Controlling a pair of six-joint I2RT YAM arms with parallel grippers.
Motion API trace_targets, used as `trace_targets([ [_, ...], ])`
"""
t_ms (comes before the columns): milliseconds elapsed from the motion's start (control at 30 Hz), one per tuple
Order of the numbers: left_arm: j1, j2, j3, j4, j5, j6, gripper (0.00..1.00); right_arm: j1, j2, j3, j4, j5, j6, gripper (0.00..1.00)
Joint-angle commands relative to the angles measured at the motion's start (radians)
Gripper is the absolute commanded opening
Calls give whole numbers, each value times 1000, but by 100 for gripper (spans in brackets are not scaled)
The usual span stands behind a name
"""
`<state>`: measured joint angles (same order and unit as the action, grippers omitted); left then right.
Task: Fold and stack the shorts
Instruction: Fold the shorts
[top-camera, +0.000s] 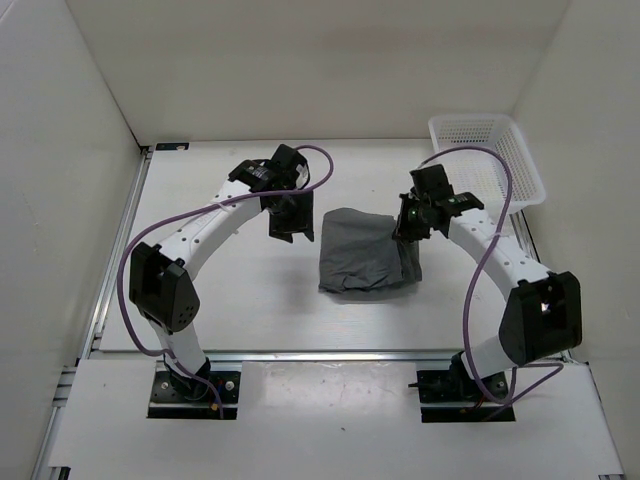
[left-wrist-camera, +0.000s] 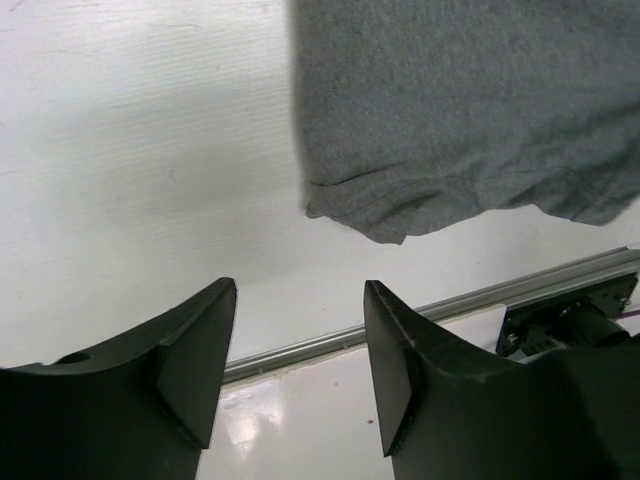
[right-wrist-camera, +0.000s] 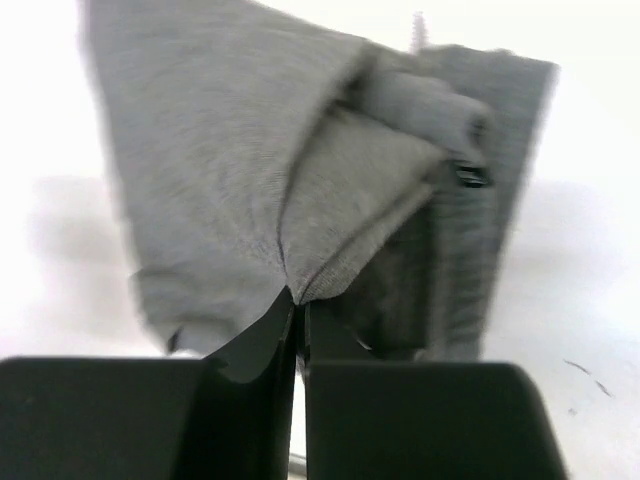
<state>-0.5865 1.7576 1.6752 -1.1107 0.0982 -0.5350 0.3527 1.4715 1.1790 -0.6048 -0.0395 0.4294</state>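
Note:
The grey shorts (top-camera: 358, 252) lie partly folded in the middle of the table. My right gripper (top-camera: 408, 232) is shut on their right edge and lifts that flap off the table. In the right wrist view the jaws (right-wrist-camera: 300, 305) pinch a hemmed corner of the shorts (right-wrist-camera: 240, 170), and the fabric hangs in folds in front of them. My left gripper (top-camera: 290, 228) hovers just left of the shorts, open and empty. In the left wrist view its fingers (left-wrist-camera: 300, 330) stand wide apart over bare table, with the shorts (left-wrist-camera: 470, 110) beyond them.
A white mesh basket (top-camera: 488, 160) stands at the back right, behind my right arm. White walls close off the back and both sides. A metal rail (top-camera: 330, 352) runs along the table's near edge.

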Motion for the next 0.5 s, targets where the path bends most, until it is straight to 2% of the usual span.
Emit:
trace_targets([
  [0, -25, -3, 4, 43, 55, 12, 66, -8, 53, -39, -38, 188, 54, 0],
  [100, -48, 58, 15, 54, 86, 23, 67, -17, 62, -68, -47, 285, 126, 2],
  [233, -75, 103, 15, 64, 95, 23, 67, -29, 20, -90, -6, 234, 114, 14],
  [333, -84, 123, 15, 75, 106, 32, 67, -29, 9, -62, 4, 167, 72, 55],
  [367, -84, 123, 15, 75, 106, 32, 67, -29, 9, -53, 4, 155, 63, 73],
  [467, -84, 123, 15, 75, 106, 32, 67, -61, 18, -30, 4, 96, 54, 90],
])
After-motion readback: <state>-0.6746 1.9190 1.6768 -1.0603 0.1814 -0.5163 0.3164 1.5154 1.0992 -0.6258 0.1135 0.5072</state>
